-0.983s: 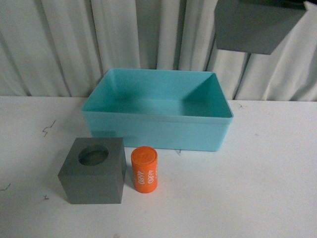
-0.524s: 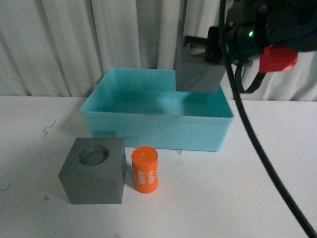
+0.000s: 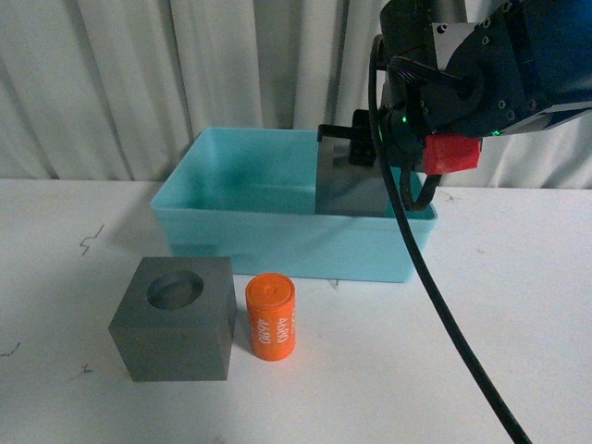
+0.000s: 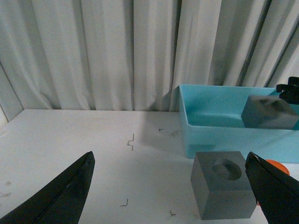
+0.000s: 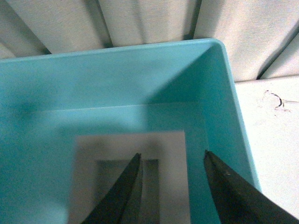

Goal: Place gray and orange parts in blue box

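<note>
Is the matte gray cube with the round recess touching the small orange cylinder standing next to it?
Apart. The front view shows a narrow strip of white table between the gray cube and the orange cylinder.

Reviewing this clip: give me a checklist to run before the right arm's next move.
1. Placement: rectangular-recess cube within the blue box walls: ok.
2. Contact: cube resting on the box floor: cannot tell.
3. Grip: right pincer opening across the cube's recess wall: ok.
4. Spare arm: left pincer open, holding nothing: ok.
5. Remaining: round-recess cube and orange cylinder boxed: not ok, both on the table.
</note>
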Robot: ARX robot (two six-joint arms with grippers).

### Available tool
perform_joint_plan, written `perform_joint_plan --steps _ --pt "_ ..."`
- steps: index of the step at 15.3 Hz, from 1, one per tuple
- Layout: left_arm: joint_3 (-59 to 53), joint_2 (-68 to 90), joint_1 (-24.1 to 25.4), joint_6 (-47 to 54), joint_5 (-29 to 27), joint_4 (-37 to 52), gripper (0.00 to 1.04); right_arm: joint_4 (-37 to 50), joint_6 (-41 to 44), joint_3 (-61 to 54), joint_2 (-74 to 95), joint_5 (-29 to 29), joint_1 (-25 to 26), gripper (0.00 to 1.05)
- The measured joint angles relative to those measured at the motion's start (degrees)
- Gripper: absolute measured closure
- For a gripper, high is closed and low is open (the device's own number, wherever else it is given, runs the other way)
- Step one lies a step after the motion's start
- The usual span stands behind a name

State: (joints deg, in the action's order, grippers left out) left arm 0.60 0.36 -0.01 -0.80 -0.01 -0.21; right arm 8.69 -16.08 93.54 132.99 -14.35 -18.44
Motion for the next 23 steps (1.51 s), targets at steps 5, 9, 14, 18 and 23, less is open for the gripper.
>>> perform_joint_plan --steps 5,9,14,18,23 --pt "0.0 0.0 0.0 0.0 0.0 0.0 0.07 9.6 0.1 -12.1 -9.4 -2.7 1.2 0.09" --pt "0.0 0.0 0.0 0.0 0.0 0.0 0.07 9.8 -5.6 -39.6 -47.5 -0.6 5.4 0.06" --pt "0.0 0.0 0.0 0.0 0.1 0.1 0.07 17.3 -6.8 -69.5 -72.9 0.2 4.7 0.22" --pt "0.0 0.0 0.0 0.0 0.0 0.0 0.07 31.4 13.5 -82.5 -82.1 5.4 9.7 0.71" --pt "0.0 0.0 0.0 0.0 0.0 0.0 0.07 26.1 15.7 -88.3 -92.7 10.5 14.5 1.03"
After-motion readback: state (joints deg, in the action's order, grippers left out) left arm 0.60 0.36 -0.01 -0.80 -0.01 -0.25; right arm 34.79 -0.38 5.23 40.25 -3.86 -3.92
